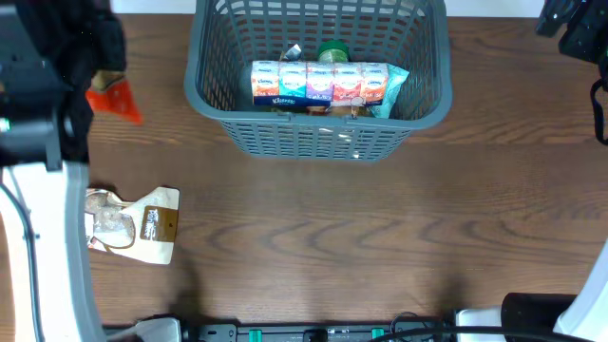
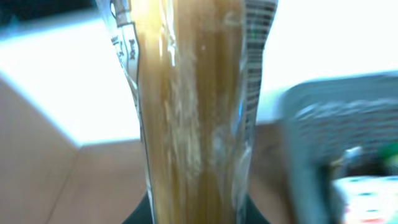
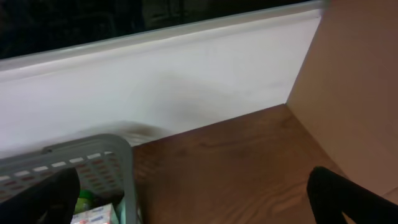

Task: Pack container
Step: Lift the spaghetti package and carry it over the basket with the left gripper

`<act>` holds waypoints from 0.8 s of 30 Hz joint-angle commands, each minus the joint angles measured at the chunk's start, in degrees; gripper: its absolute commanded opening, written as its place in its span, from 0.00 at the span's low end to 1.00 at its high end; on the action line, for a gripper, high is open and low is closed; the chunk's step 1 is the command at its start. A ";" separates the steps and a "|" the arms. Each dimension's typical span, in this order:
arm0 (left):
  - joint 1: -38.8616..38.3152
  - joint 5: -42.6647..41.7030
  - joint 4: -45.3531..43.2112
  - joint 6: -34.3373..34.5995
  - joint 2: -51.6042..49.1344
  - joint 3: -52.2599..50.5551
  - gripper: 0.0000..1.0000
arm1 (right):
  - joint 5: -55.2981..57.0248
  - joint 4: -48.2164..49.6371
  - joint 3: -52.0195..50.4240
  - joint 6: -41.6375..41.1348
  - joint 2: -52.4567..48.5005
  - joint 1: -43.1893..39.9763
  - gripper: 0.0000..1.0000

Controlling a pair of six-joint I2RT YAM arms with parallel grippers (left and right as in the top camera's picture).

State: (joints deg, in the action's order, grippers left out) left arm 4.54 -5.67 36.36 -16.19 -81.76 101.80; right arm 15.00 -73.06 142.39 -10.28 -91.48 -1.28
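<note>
My left gripper (image 2: 194, 219) is clamped on a spaghetti packet (image 2: 193, 112) — crinkly clear film over stiff, straight strands. Carrying step, I judge: next it swings right and lowers lengthwise into the basket (image 1: 313, 141), a rigid grey lattice, beside the boxy tissue packs (image 1: 318, 84). My right gripper (image 3: 193, 186) — spread wide, empty — hangs off the basket's other side.

Dark brown wood-grain table (image 1: 380, 218) fills most of the overhead view, its grain running left to right. Grey mesh basket (image 1: 318, 138) stands upright on it at upper centre, far rim cut off by the top of the frame, near wall facing the frame's bottom. White & brown pouch (image 1: 133, 225) lies flat at lower left, long side approx. left-right, well apart from the basket, w/ a brown label patch toward its right end and its left end hidden behind a white arm (image 1: 57, 247).
</note>
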 commanded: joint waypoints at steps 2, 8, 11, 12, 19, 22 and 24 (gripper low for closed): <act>-5.90 -13.31 -5.18 -11.10 3.32 2.49 0.06 | 0.15 -0.07 -0.02 -0.81 -0.02 -0.35 0.99; -12.79 -26.21 -7.39 -26.38 1.49 2.47 0.06 | 0.15 -0.07 -0.02 -0.83 -0.02 -0.35 0.99; -15.30 -28.61 -7.37 -32.52 -0.79 2.47 0.06 | 0.15 -0.07 -0.02 -0.83 -0.02 -0.35 0.99; -16.17 -28.68 -7.34 -34.01 -1.90 2.47 0.06 | 0.15 -0.07 -0.02 -0.83 -0.02 -0.35 0.99; -20.63 -32.13 -6.91 -38.66 -9.51 2.47 0.06 | 0.15 -0.07 -0.02 -0.83 -0.02 -0.35 0.99; -22.40 -32.92 -6.45 -38.69 -12.41 2.47 0.06 | 0.15 -0.07 -0.02 -0.83 -0.02 -0.35 0.99; -23.32 -32.92 -6.01 -38.69 -14.43 2.47 0.06 | 0.15 -0.07 -0.02 -0.83 -0.02 -0.35 0.99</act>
State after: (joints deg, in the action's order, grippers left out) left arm -17.41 -34.92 31.64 -52.77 -96.16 102.00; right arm 15.00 -73.06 142.39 -10.28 -91.48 -1.28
